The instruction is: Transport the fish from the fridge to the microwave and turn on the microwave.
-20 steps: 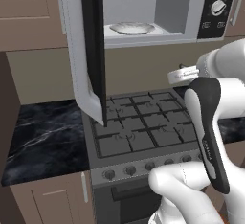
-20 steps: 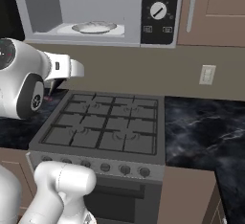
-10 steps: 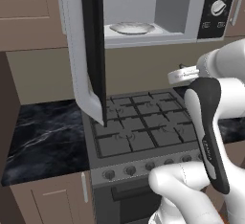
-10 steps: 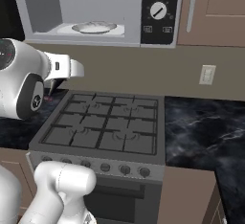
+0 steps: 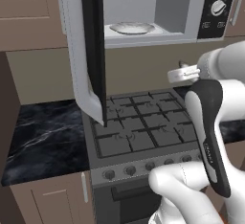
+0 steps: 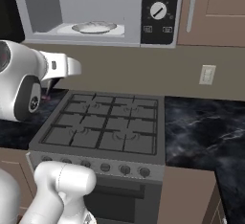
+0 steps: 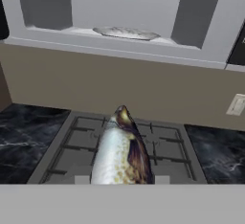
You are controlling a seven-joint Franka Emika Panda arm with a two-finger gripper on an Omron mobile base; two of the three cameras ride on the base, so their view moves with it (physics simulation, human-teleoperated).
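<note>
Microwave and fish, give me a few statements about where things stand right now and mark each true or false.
1. The microwave door is shut. False: it stands swung open.
2. The fish is held in the claw, above the stove. True.
3. The fish already lies inside the microwave. False: it is outside, below the opening.
4. A plate sits inside the microwave. True.

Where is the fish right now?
In the hand view the fish sticks out from the gripper, held above the gas stove, below and in front of the open microwave, whose plate sits inside.
</note>
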